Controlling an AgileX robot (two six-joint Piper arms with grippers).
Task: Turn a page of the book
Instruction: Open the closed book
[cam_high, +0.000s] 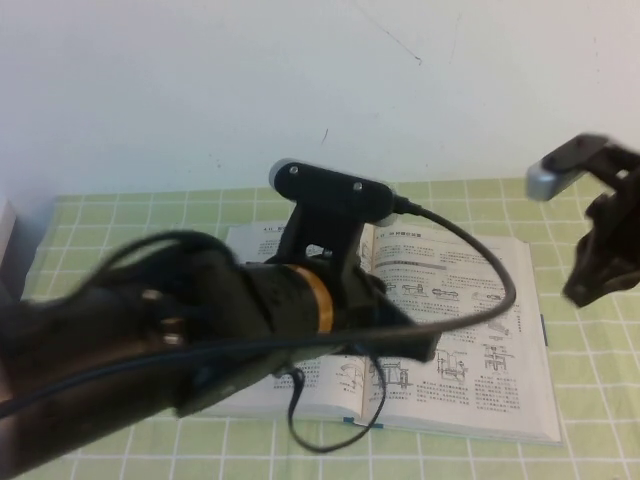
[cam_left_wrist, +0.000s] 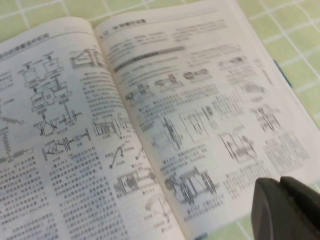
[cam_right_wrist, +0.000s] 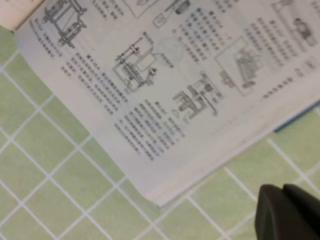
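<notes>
The book (cam_high: 470, 340) lies open and flat on the green checked cloth, both showing faces dense with line drawings and small text. No leaf is lifted, and I cannot tell which one is the page; no mostly blank face shows. My left gripper (cam_high: 418, 345) hangs over the book's middle. In the left wrist view it (cam_left_wrist: 281, 184) is shut and empty above the lower outer corner of the right-hand leaf (cam_left_wrist: 200, 115). My right gripper (cam_high: 588, 288) is raised beside the book's right edge. In the right wrist view it (cam_right_wrist: 283, 189) is shut and empty over cloth near the book's corner (cam_right_wrist: 165, 85).
The left arm's black cable (cam_high: 500, 290) loops over the right-hand leaf and hangs past the book's front edge. The green checked cloth (cam_high: 600, 400) surrounds the book. A white wall stands behind. A pale object (cam_high: 5, 235) sits at the far left edge.
</notes>
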